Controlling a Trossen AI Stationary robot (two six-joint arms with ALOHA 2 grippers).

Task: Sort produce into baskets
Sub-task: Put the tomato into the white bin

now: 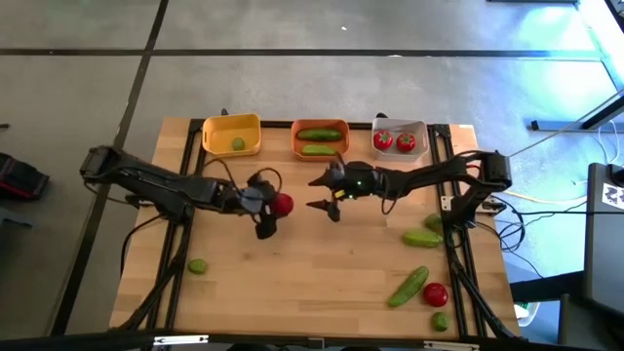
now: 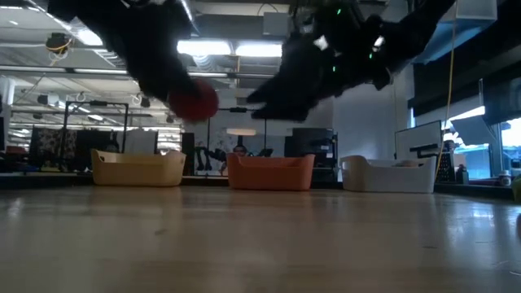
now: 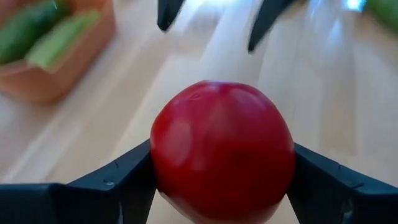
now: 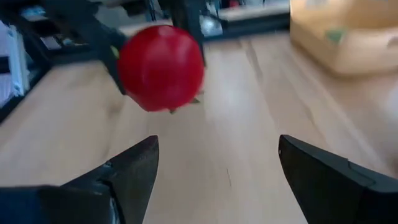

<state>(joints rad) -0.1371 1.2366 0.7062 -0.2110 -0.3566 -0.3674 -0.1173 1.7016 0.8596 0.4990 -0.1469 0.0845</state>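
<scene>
My left gripper (image 1: 277,207) is shut on a round red tomato (image 1: 282,205) held above the middle of the table; the tomato also shows in the low view (image 2: 194,101) and the right wrist view (image 4: 161,67). My right gripper (image 1: 320,192) is open and empty, just right of the tomato, its fingers pointing at it. At the far edge stand a yellow basket (image 1: 232,135) with a lime, an orange basket (image 1: 320,139) with two cucumbers, and a white basket (image 1: 400,140) with two tomatoes. My left gripper pinches the tomato's two opposite sides (image 3: 163,163) between its two fingers. The fingers come slanting down from the table's left. The tomato is lifted clear of the table.
A lime (image 1: 198,265) lies near the front left. At the right side lie two cucumbers (image 1: 421,237) (image 1: 409,286), a tomato (image 1: 436,293) and a lime (image 1: 441,320). The table's middle is bare wood.
</scene>
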